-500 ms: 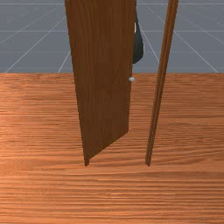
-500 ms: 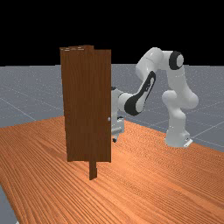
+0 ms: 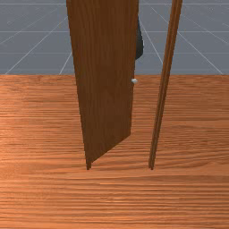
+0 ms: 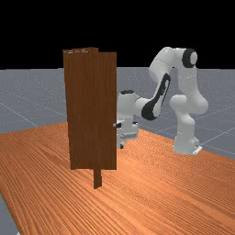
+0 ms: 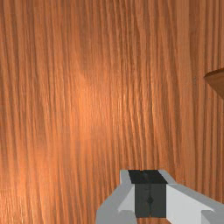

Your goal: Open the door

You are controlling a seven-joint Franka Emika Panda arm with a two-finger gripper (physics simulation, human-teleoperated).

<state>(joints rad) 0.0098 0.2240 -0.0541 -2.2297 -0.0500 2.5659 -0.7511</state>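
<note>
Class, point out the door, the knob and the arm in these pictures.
Door [image 3: 105, 80]: front view, middle of its broad face.
Knob [image 3: 134, 81]: front view, its pale tip.
Arm [image 4: 185, 131]: far view, its lower part, just above the foot.

Grey, lined floor [image 3: 36, 44] lies beyond the table [image 3: 114, 197].

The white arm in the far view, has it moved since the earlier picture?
Yes. Against its fixed base, the arm's black-ringed upper joint has shifted toward the far view's right.
</note>
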